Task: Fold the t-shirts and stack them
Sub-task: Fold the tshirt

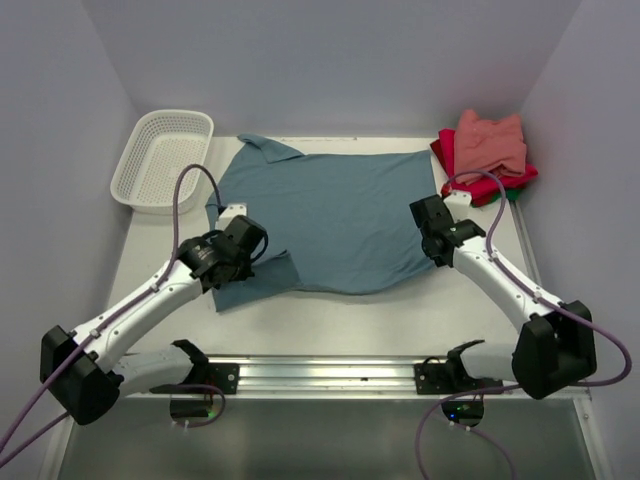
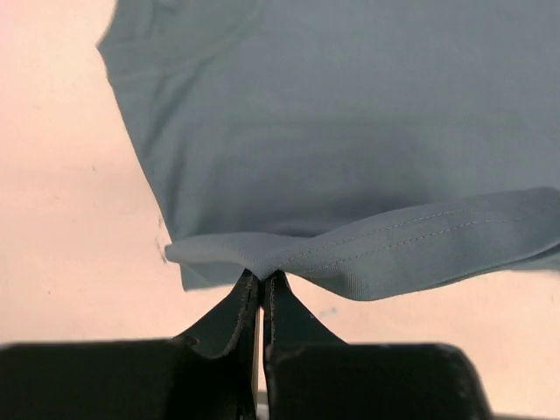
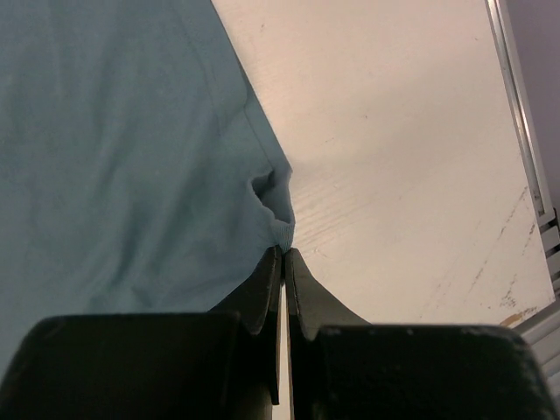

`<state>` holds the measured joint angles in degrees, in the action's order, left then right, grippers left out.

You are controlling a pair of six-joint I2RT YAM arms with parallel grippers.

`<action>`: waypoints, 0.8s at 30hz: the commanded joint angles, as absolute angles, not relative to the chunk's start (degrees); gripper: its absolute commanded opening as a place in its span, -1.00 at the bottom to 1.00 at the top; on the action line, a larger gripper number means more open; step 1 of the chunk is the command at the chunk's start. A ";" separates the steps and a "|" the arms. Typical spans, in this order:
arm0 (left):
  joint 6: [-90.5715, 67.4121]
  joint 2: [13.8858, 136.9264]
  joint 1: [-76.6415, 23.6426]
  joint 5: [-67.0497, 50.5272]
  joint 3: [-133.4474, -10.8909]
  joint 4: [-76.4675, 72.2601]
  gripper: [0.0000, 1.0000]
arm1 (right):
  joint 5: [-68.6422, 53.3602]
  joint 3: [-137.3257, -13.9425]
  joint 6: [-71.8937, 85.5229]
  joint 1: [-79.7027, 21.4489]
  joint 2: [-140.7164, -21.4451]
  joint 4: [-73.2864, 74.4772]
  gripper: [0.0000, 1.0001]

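The large teal-blue t-shirt (image 1: 335, 215) lies spread flat in the middle of the table. My left gripper (image 1: 244, 238) is shut on its near edge, toward the left; in the left wrist view the gripper (image 2: 262, 278) pinches a lifted stitched hem of the teal t-shirt (image 2: 350, 131). My right gripper (image 1: 432, 232) is shut on the shirt's right edge; in the right wrist view the gripper (image 3: 285, 252) pinches a bunched corner of the teal t-shirt (image 3: 114, 149). A folded salmon-pink t-shirt (image 1: 490, 142) lies on a red one (image 1: 448, 152) at the back right, with a green edge (image 1: 514, 192) under them.
A white mesh basket (image 1: 162, 160) stands at the back left. Bare table (image 1: 330, 320) lies between the shirt and the metal rail (image 1: 330, 375) at the near edge. Grey walls close in the left, back and right sides.
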<state>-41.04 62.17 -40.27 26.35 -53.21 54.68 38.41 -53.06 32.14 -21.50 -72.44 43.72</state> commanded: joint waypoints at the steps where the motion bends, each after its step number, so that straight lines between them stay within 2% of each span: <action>1: -34.99 66.08 -34.73 29.18 -56.77 44.05 -1.00 | 41.23 -56.34 33.58 -20.05 -74.44 39.64 -1.00; 5: -30.51 70.74 -30.50 29.44 -58.89 39.74 -1.00 | 41.13 -57.13 32.78 -18.02 -77.25 36.66 -1.00; 16: -22.68 79.44 -27.95 31.29 -64.77 32.52 -1.00 | 40.25 -62.92 31.55 -15.12 -91.04 30.94 -1.00; 24: -19.07 84.63 -25.84 29.53 -69.86 30.59 -1.00 | 40.52 -66.36 30.59 -13.19 -94.74 30.15 -1.00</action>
